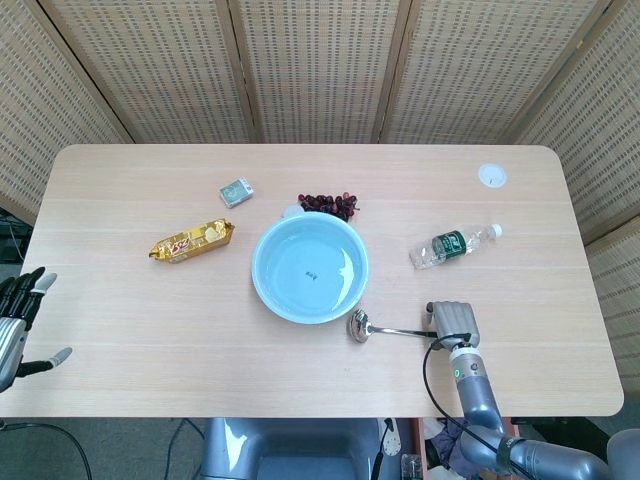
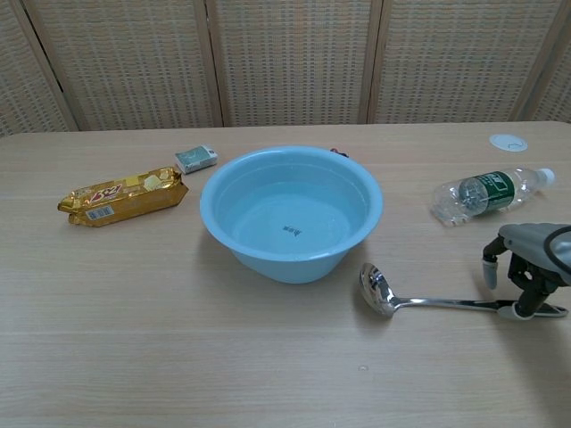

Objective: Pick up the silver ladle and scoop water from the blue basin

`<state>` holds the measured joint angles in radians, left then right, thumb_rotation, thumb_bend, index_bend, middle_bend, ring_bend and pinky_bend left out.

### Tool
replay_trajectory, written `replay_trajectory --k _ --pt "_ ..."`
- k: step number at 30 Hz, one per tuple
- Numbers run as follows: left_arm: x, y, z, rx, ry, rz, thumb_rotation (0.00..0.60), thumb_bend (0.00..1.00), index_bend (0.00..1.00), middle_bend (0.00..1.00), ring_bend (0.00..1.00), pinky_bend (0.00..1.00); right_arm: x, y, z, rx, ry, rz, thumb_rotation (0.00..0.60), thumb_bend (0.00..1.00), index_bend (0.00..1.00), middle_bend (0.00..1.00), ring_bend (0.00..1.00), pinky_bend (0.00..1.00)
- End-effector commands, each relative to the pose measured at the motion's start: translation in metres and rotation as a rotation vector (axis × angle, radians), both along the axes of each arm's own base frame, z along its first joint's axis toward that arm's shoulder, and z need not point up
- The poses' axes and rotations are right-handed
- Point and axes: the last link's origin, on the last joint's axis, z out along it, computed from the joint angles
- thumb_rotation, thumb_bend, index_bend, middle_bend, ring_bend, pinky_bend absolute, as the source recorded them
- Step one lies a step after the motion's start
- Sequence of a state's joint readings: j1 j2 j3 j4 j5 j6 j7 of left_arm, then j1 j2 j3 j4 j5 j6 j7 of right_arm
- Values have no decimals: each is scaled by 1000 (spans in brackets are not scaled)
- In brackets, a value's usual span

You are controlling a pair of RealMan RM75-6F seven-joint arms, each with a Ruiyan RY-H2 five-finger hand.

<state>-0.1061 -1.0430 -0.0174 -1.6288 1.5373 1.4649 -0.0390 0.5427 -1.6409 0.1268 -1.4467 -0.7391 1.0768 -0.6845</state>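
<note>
The right hand (image 2: pixel 526 267) sits at the lower right of the chest view, arched over the far end of the silver ladle (image 2: pixel 419 299). Its fingers (image 2: pixel 489 266) curl downward around the handle tip, but whether they truly pinch it I cannot tell; the ladle lies flat on the bench (image 2: pixel 178 339), so a firm hold looks not yet made. Taking the handle at its end would leave the whole shaft free to reach over a rim, which probably explains the position. The ladle's bowl points left, just beside the blue basin (image 2: pixel 361 209) at the frame's centre, so only a short lift and swing separates it from the water.

Further out, a plastic bottle (image 2: pixel 486 193) lies on its side at upper right, clear of the likely path. A gold snack packet (image 2: pixel 120 196) rests at mid left. In the head view the left hand (image 1: pixel 18 322) hangs off the bench's lower left edge, fingers spread, holding nothing.
</note>
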Motion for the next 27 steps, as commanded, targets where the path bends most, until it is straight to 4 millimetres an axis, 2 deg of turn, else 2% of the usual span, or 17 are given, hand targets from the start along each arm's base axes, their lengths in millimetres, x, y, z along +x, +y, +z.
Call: replay_trajectory --k 1,9,27 --pt "0 0 0 -2 1 0 600 0 0 0 0 0 0 0 0 1 0 0 600 255 494 895 922 1000" --pt "0 -1 0 2 0 0 600 0 0 0 0 0 -1 1 -3 10 -8 1 600 301 494 895 922 1000" --pt "1 -1 -2 0 4 0 600 0 0 0 0 0 -6 4 -7 26 -25 -7 600 302 502 895 922 1000"
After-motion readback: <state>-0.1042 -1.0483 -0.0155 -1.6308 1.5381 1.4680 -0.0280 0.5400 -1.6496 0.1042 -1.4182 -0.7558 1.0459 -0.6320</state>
